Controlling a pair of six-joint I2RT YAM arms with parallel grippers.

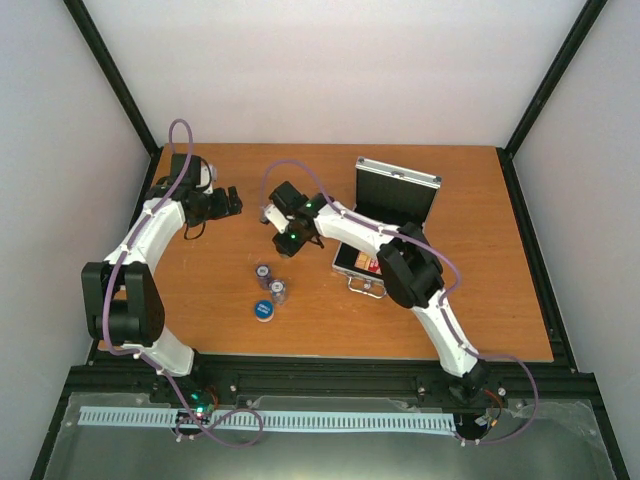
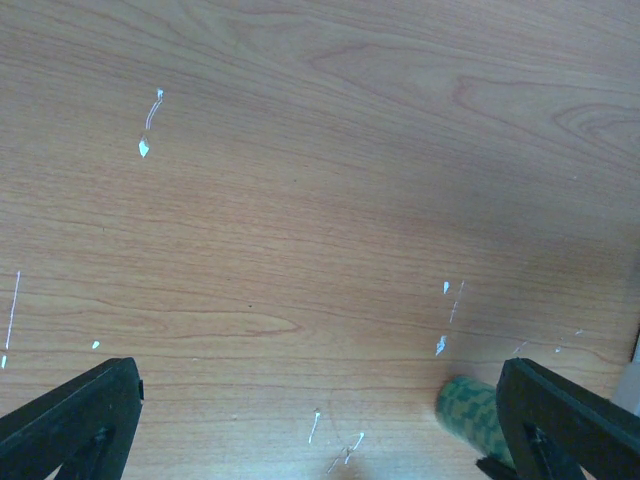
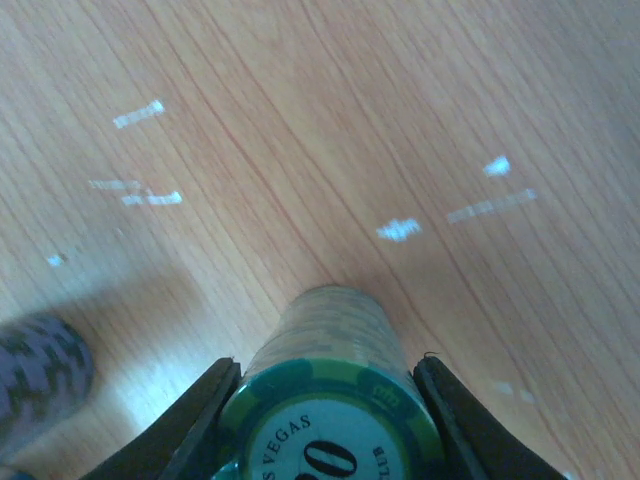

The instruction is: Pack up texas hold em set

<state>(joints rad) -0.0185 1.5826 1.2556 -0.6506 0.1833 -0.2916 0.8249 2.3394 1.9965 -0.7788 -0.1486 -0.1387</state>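
White walls (image 1: 330,60) are enclosing a scratched orange-brown wooden table (image 1: 480,310); the left gripper (image 2: 320,400) is gaping wide above it, and the right gripper (image 3: 328,400) is clamping a green poker chip stack (image 3: 330,335).

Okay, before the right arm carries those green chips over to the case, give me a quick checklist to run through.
1. Grip: right gripper shut on green chip stack: ok.
2. Stack lifted off table: cannot tell.
3. Lid of case up: ok.
4. Free slot inside case: cannot tell, right arm hides it.
5. Keeping clear: left gripper open, empty, away from case: ok.
6. All packed: not ok; loose chip stacks and blue disc lie on table.
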